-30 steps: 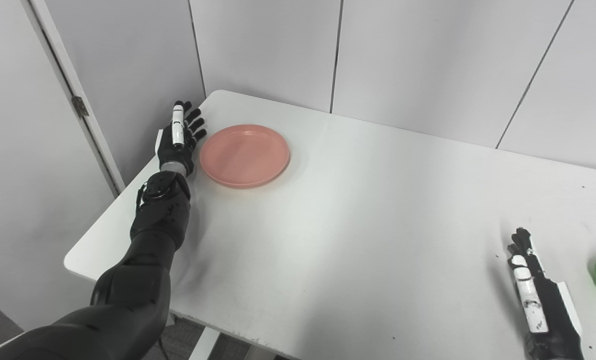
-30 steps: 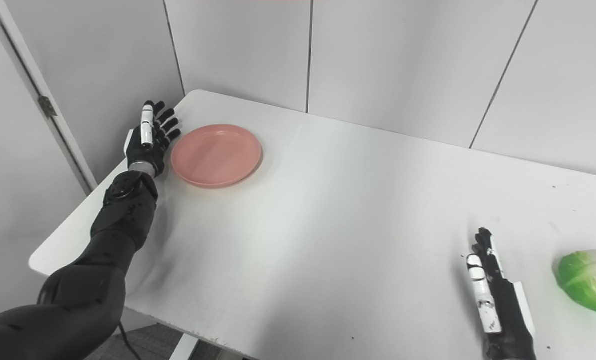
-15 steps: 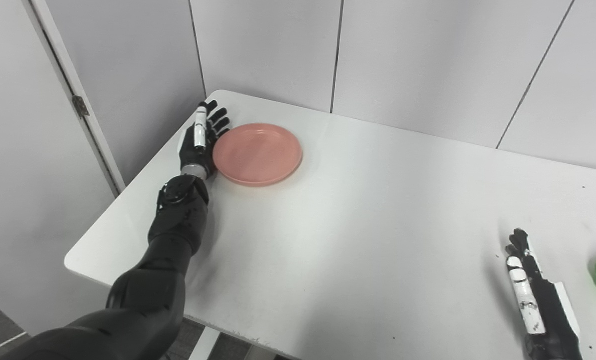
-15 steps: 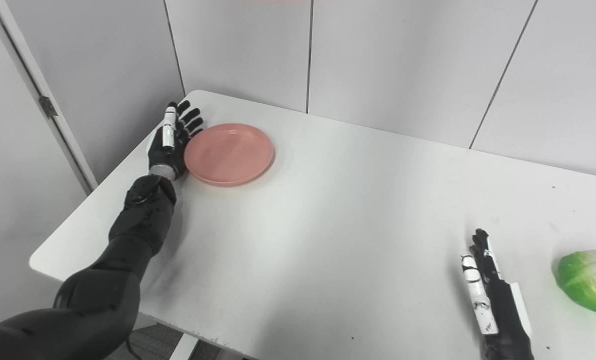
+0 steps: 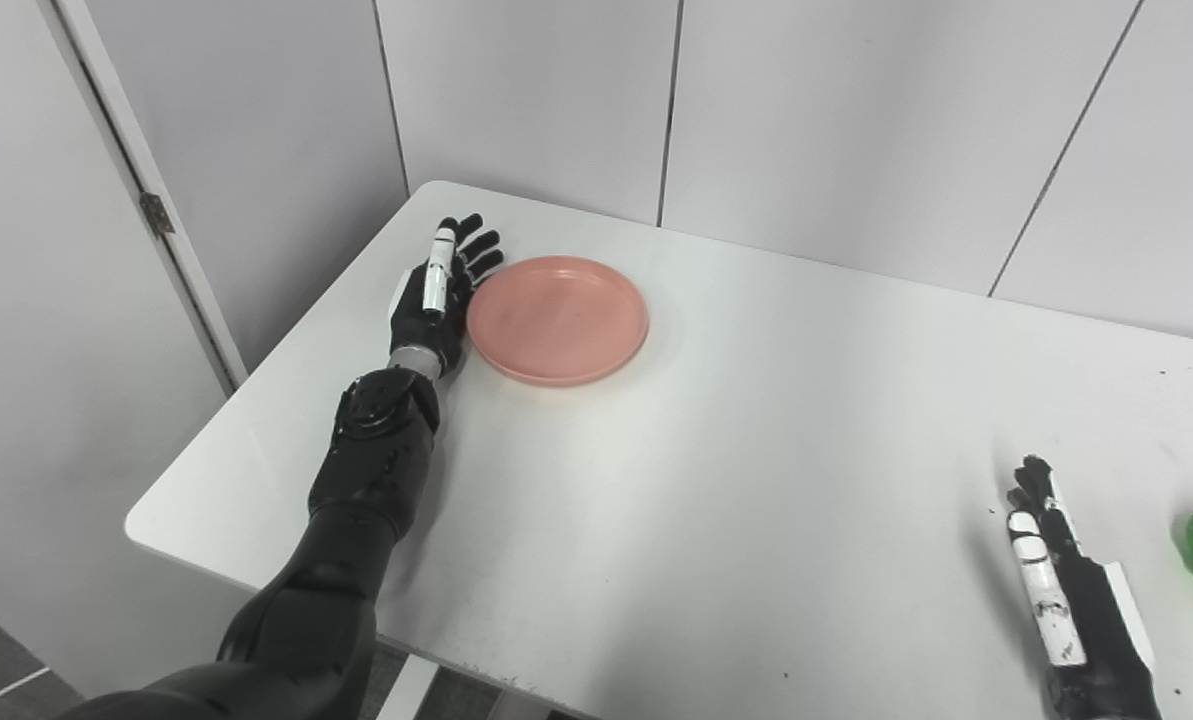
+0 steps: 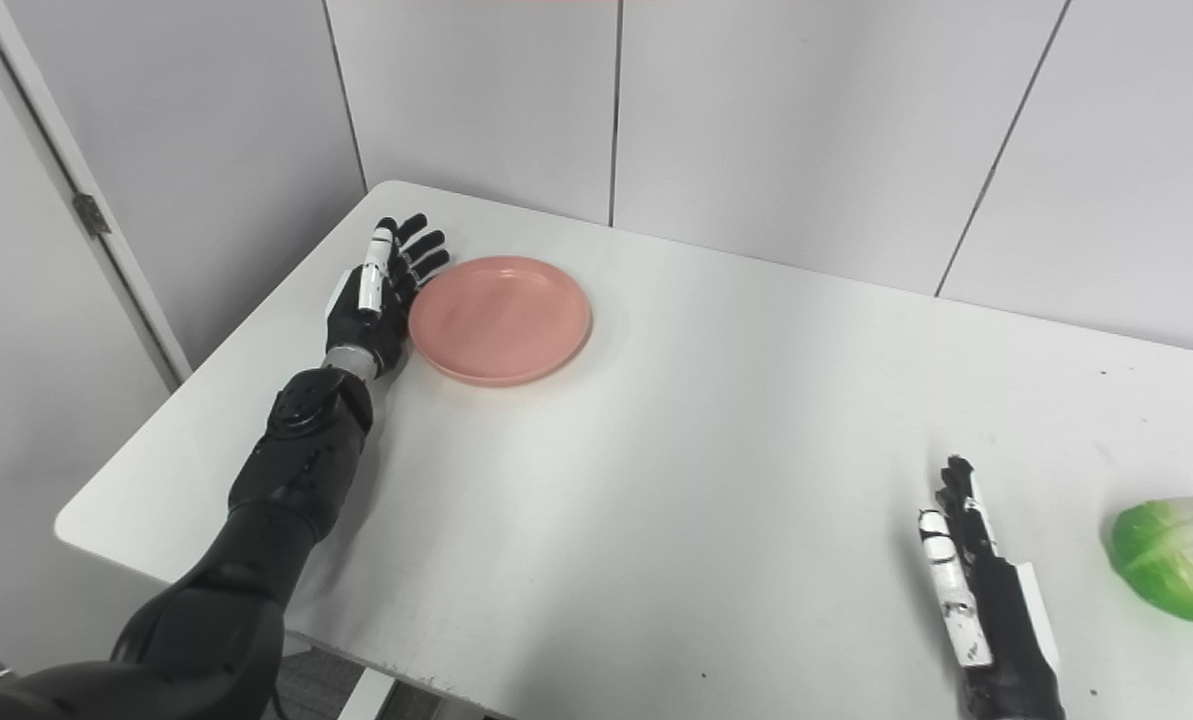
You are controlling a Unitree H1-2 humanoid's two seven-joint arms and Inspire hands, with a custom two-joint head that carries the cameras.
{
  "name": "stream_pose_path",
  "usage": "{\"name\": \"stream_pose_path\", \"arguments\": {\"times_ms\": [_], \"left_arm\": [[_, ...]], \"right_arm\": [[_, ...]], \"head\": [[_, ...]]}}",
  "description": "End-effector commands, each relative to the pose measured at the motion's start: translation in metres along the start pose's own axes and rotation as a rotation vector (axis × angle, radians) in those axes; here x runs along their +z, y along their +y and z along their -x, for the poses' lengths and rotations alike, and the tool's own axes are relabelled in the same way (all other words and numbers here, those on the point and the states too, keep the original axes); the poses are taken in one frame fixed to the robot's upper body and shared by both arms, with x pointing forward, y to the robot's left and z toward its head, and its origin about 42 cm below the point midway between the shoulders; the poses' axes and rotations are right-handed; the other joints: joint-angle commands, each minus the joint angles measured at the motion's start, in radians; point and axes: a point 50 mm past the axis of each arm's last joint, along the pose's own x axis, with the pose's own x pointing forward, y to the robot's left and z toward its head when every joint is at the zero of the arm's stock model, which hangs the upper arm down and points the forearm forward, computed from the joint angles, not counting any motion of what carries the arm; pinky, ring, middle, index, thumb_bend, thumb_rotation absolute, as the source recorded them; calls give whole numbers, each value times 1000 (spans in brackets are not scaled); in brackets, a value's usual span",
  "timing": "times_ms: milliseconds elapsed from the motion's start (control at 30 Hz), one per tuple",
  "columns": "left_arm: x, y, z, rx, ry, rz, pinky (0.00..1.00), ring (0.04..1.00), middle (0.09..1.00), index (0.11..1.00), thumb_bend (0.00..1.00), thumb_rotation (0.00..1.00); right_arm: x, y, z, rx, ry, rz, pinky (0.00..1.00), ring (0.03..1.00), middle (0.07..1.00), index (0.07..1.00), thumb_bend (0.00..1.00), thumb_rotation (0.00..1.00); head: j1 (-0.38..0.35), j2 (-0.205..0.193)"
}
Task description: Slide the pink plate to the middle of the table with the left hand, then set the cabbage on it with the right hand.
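Left hand (image 5: pixel 434 300), fingers spread, palm edge against the pink plate (image 5: pixel 557 319) at the table's (image 5: pixel 716 470) far left. Push low and level toward the middle, no tipping. Right hand (image 6: pixel 981 590) flat and empty, near the cabbage (image 6: pixel 1174 557).

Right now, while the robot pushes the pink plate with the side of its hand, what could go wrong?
The open left hand only presses the pink plate's rim, so the plate might spin or slip away sideways. The plate is still near the table's far left corner, a long push from the middle. The cabbage sits near the right edge and might roll.
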Motion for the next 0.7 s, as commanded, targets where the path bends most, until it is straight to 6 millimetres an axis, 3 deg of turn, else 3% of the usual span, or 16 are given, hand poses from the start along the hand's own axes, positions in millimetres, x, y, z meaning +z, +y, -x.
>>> {"name": "stream_pose_path", "arguments": {"times_ms": [0,667], "left_arm": [[-15,-12,4,-31,87,-13,842,850,847,842,463,1000],[-27,-100,18,-266,150,-94,846,845,840,833,479,1000]], "right_arm": [[9,1,-5,1,-30,-7,1000,988,995,1000,191,1000],[5,9,-8,0,-56,21,948,960,974,976,315,1000]], "head": [[-8,1],[-92,24]]}}
